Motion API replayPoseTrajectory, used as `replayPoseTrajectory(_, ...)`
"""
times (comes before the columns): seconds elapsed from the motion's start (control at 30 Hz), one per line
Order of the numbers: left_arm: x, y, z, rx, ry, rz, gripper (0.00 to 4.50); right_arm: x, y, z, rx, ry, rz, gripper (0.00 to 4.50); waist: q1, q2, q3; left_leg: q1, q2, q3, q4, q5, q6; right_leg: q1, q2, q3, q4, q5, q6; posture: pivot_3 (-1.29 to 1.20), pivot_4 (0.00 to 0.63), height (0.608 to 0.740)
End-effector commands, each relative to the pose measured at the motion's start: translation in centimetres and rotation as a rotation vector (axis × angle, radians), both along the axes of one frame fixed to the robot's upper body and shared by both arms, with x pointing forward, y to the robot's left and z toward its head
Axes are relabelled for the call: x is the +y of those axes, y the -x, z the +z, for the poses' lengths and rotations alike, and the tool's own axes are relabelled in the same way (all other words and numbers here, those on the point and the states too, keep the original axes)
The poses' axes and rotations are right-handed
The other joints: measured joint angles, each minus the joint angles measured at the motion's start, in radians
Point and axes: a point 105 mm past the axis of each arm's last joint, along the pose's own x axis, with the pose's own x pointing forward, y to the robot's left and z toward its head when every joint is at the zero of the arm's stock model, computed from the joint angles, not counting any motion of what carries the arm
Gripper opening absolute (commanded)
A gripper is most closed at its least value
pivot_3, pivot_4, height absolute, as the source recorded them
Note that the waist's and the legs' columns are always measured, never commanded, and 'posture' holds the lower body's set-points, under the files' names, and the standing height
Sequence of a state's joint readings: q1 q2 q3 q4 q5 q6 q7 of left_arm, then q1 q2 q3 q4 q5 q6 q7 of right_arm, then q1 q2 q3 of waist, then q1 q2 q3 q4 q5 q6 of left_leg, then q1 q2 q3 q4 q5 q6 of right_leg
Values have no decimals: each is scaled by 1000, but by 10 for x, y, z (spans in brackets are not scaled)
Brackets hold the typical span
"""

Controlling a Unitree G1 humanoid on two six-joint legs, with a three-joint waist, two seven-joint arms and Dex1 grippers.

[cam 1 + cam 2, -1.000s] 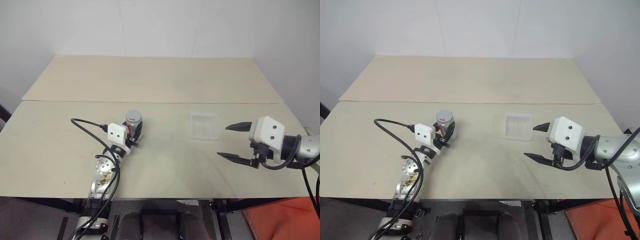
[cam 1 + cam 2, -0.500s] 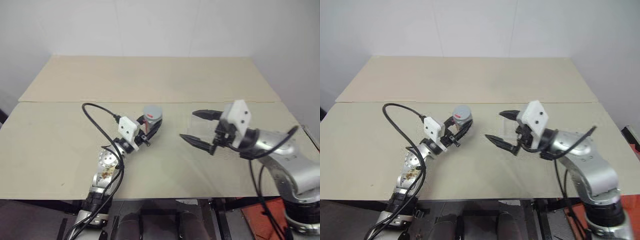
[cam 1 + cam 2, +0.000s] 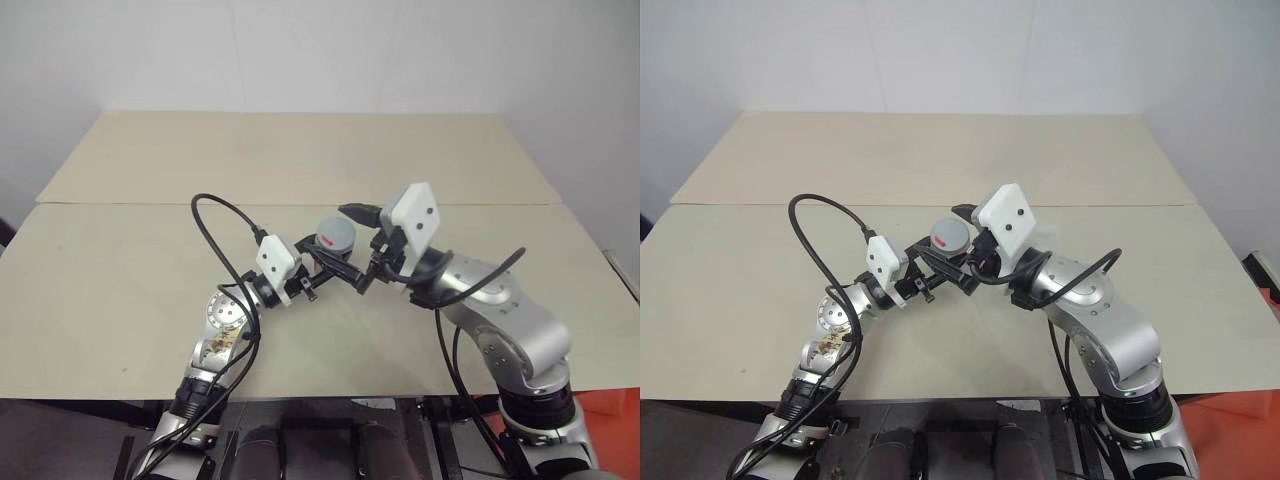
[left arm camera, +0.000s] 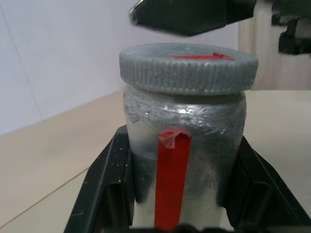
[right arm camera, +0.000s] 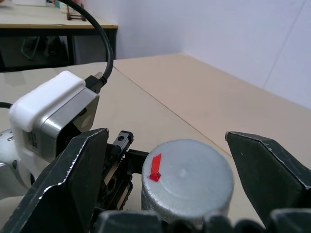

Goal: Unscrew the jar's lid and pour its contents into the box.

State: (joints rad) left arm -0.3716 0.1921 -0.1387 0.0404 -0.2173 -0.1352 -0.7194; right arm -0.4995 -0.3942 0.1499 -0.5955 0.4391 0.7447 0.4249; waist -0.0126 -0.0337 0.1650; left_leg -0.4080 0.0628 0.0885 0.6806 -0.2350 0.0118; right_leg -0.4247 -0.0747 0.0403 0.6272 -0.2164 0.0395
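right wrist view shows lid [image 5: 187,177] top, apparently untouched.

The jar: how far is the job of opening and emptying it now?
Done: the left gripper is shut on the jar, lifted off the table. In hand: the open right gripper straddles the lid, not clamped. Left: unscrewing, then pouring into the box.

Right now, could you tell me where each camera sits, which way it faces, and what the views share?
Head views: on the head, facing forward and down over the table; both arms show.
Left wrist view: looks along the left gripper, shut on the jar.
Right wrist view: looks along the open right gripper, its fingers flanking the lid.
Shared: jar and lid appear in all views; the wrist views each catch the other gripper.
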Motion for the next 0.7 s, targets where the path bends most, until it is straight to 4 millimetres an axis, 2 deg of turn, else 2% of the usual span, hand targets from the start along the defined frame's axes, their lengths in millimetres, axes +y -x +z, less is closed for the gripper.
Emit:
replayPoseTrajectory(0.03, -5, 7, 18, -68, 29, -24, 1929, -2, -5, 9, -54, -18, -45, 4500, 0, 0, 0, 0, 0, 0, 0, 0, 0, 0, 0, 0, 0, 0, 0, 0, 150, 740)
replayPoseTrajectory(0.7, -3, 5, 12, 23, 105, 3, 1929, -1, -2, 0, -68, -11, -23, 4500, 0, 0, 0, 0, 0, 0, 0, 0, 0, 0, 0, 0, 0, 0, 0, 0, 150, 740)
